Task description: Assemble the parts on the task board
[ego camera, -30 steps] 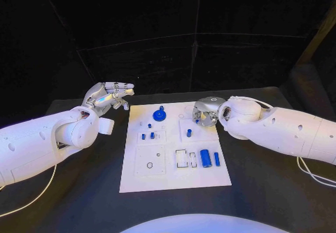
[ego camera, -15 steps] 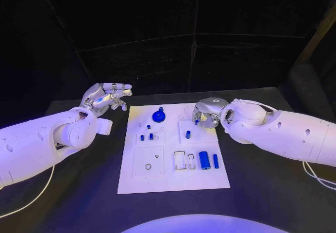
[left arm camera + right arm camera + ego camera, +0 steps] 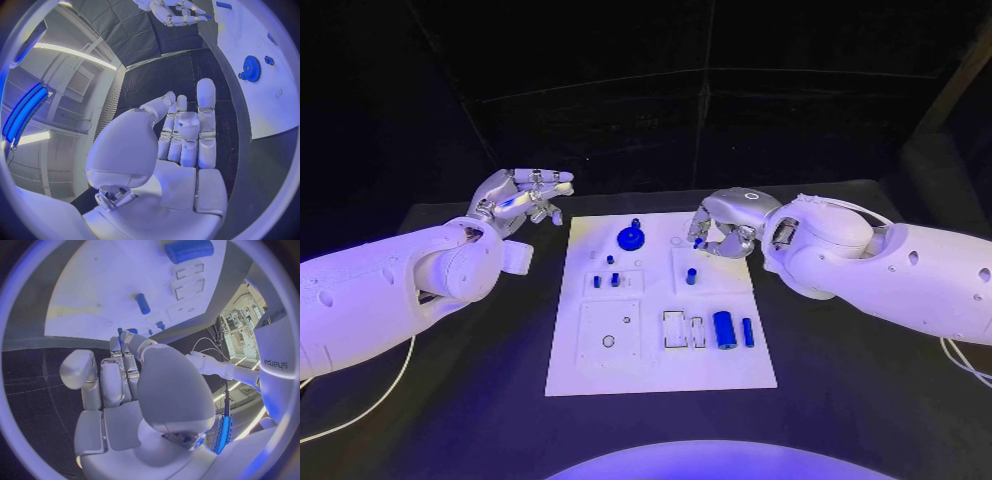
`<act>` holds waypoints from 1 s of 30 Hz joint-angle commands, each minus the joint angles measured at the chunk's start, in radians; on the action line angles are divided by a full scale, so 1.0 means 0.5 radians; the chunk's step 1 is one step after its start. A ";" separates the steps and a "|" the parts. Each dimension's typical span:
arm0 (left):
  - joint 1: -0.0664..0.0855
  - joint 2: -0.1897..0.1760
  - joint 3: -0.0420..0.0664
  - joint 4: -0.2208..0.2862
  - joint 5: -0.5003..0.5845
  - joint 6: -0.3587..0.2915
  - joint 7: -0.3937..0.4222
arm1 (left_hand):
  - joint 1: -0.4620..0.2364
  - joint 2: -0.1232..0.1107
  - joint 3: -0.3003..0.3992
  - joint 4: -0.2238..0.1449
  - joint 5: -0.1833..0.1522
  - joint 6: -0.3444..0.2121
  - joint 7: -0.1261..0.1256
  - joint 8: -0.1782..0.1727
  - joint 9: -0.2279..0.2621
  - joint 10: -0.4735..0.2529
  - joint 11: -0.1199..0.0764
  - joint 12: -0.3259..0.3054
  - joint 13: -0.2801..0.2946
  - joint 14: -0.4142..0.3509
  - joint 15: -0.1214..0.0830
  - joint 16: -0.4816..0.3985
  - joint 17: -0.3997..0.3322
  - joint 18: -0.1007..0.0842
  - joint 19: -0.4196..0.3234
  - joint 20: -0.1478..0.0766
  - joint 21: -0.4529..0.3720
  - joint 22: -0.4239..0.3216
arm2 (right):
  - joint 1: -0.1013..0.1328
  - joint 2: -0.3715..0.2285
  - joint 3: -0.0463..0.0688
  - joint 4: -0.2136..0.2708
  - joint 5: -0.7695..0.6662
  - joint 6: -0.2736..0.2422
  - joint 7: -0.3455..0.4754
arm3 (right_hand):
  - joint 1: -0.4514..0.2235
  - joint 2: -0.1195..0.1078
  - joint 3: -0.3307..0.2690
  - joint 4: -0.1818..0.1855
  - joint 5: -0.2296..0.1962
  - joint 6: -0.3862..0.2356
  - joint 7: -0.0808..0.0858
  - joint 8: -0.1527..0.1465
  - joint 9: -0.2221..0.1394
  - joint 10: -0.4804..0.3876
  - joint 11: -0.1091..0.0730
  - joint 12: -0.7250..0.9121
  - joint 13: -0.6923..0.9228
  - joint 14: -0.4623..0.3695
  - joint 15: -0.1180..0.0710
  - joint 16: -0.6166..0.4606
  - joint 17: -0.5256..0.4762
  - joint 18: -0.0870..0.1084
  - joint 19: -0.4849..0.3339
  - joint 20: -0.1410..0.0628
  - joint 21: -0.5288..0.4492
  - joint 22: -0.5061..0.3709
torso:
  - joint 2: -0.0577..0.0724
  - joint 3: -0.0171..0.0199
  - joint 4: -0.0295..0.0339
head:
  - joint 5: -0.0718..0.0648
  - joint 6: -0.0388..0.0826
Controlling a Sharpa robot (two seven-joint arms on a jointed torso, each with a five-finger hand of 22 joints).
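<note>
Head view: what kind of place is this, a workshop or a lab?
Probably a robot test lab. A black table with dark curtains behind holds one white task board carrying small blue parts, and ceiling strip lights hang over a large indoor room.

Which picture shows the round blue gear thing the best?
The left wrist view: the blue gear lies in plain sight at the far end of the task board. The head view shows it smaller. I cannot pick it out in the right wrist view.
</note>
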 commanded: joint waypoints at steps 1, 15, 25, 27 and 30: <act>0.002 0.007 0.001 0.000 0.004 0.017 0.004 | 0.003 0.010 -0.003 -0.009 0.001 -0.011 0.008 0.003 -0.002 -0.012 0.004 0.007 0.003 -0.013 0.008 -0.007 -0.002 0.038 -0.003 0.004 -0.009 -0.003 | 0.004 0.045 0.005 0.076 0.089 -0.082 0.036 | -0.020 0.007 0.013 -0.005 -0.009 0.014 -0.001 -0.006 0.002 0.012 0.001 -0.009 0.000 0.086 -0.016 0.014 0.004 0.000 0.010 -0.004 0.010 0.004 | 0.001 0.0012 0.001 | 0.022 -0.006; 0.004 0.047 0.001 0.009 0.005 0.017 0.001 | 0.003 0.010 -0.003 -0.009 0.001 -0.011 0.008 0.003 -0.002 -0.012 0.004 0.007 0.003 -0.013 0.008 -0.007 -0.002 0.038 -0.003 0.004 -0.009 -0.003 | -0.029 0.379 -0.100 -0.003 0.124 0.046 0.113 | -0.025 0.008 0.032 -0.018 0.006 0.013 0.002 -0.012 -0.001 0.014 0.003 -0.017 -0.001 0.086 -0.016 0.018 0.005 0.000 0.009 -0.006 0.010 0.004 | 0.003 -0.0004 -0.002 | 0.216 -0.077; 0.004 0.062 0.001 0.014 0.005 0.017 -0.002 | 0.001 0.011 -0.006 -0.009 0.002 -0.016 0.010 0.003 -0.002 -0.018 0.006 0.012 0.005 -0.014 0.010 -0.006 -0.003 0.038 -0.003 0.006 -0.011 -0.004 | -0.129 0.495 -0.181 -0.090 0.081 0.156 0.140 | -0.029 0.009 0.037 -0.023 0.013 0.012 0.004 -0.015 -0.001 0.014 0.004 -0.021 -0.001 0.085 -0.016 0.018 0.004 0.000 0.008 -0.006 0.010 0.004 | 0.001 0.0002 -0.001 | 0.292 -0.117; 0.004 0.065 0.001 0.013 0.005 0.017 -0.003 | 0.001 0.011 -0.006 -0.009 0.002 -0.016 0.010 0.003 -0.002 -0.018 0.006 0.012 0.005 -0.014 0.010 -0.006 -0.003 0.038 -0.003 0.006 -0.011 -0.004 | -0.140 0.504 -0.184 -0.100 0.072 0.170 0.144 | -0.029 0.008 0.038 -0.024 0.013 0.012 0.004 -0.016 -0.002 0.014 0.004 -0.021 -0.001 0.085 -0.015 0.018 0.003 -0.001 0.009 -0.006 0.013 0.009 | 0.000 0.0002 -0.003 | 0.307 -0.124; 0.004 0.070 0.001 0.011 0.005 0.019 -0.003 | 0.001 0.011 -0.006 -0.009 0.002 -0.016 0.010 0.003 -0.002 -0.018 0.006 0.012 0.005 -0.014 0.010 -0.006 -0.003 0.038 -0.003 0.006 -0.011 -0.004 | -0.152 0.515 -0.187 -0.110 0.060 0.180 0.147 | -0.029 0.009 0.039 -0.026 0.014 0.012 0.004 -0.016 -0.002 0.014 0.004 -0.022 -0.001 0.085 -0.015 0.018 0.005 -0.002 0.010 -0.006 0.016 0.015 | 0.001 0.0006 -0.002 | 0.323 -0.129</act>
